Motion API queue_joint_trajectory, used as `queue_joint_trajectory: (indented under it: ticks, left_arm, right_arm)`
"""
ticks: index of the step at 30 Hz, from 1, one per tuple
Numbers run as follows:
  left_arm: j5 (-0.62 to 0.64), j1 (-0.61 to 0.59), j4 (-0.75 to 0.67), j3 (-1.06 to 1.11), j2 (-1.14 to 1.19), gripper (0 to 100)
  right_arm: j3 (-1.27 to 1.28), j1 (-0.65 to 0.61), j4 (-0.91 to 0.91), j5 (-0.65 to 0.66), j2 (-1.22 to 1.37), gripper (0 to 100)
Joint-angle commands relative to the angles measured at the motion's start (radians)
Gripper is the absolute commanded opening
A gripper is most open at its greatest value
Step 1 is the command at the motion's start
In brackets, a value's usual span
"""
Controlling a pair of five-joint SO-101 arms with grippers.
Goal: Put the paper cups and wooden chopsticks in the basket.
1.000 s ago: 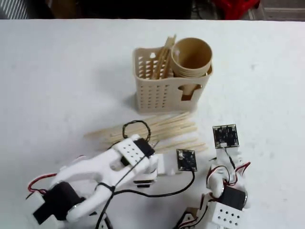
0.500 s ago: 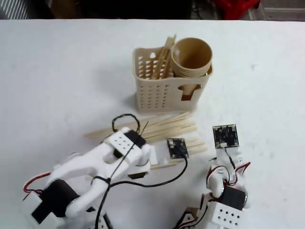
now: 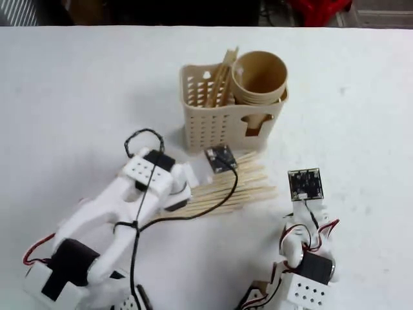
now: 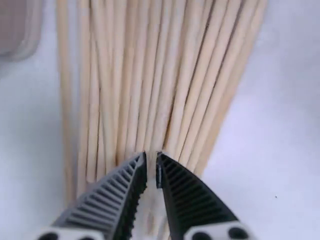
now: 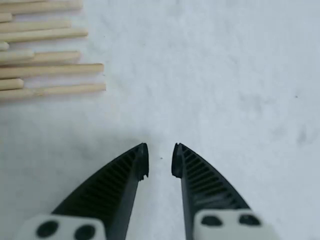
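A cream plastic basket with small holes (image 3: pixel 208 129) stands upright on the white desk (image 3: pixel 77 97). In its one half sits a stack of brown paper cups (image 3: pixel 259 77), nested one in the other. Beside them, in the other half, a few pale wooden chopsticks (image 3: pixel 221 72) lean out over the rim. So the cups part looks finished, as far as I can judge, because no cup is seen on the desk.

The chopsticks part is not finished. A large bundle of loose wooden chopsticks (image 3: pixel 253 183) lies flat on the desk just in front of the basket, side by side and nearly parallel.

The left gripper (image 4: pixel 151 161) is low over this bundle, with its tips at the sticks. Its fingers (image 4: pixel 120 190) are drawn almost together, with only a thin slit between them. I cannot tell if one stick is caught in the slit.

The right gripper (image 5: pixel 159 161) is over bare desk, near the ends of the sticks but not touching them. Its fingers (image 5: pixel 200 190) are a little apart and hold nothing.

I think most of the remaining work is this bundle, which probably needs several trips.
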Motion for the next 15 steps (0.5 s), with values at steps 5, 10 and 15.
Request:
queue_joint_trajectory:
  ticks: [5, 10, 15]
  left_arm:
    - [0.015, 0.012, 0.043, -0.16, 0.005, 9]
    - [0.034, 0.03, 0.046, -0.255, 0.097, 17]
    - [0.031, 0.044, 0.075, -0.374, 0.325, 14]
  right_arm:
    - [0.006, 0.005, 0.004, 0.011, -0.007, 9.8]
    - [0.006, 0.005, 0.004, 0.011, -0.007, 9.8]
    - [0.006, 0.005, 0.004, 0.011, -0.007, 9.8]
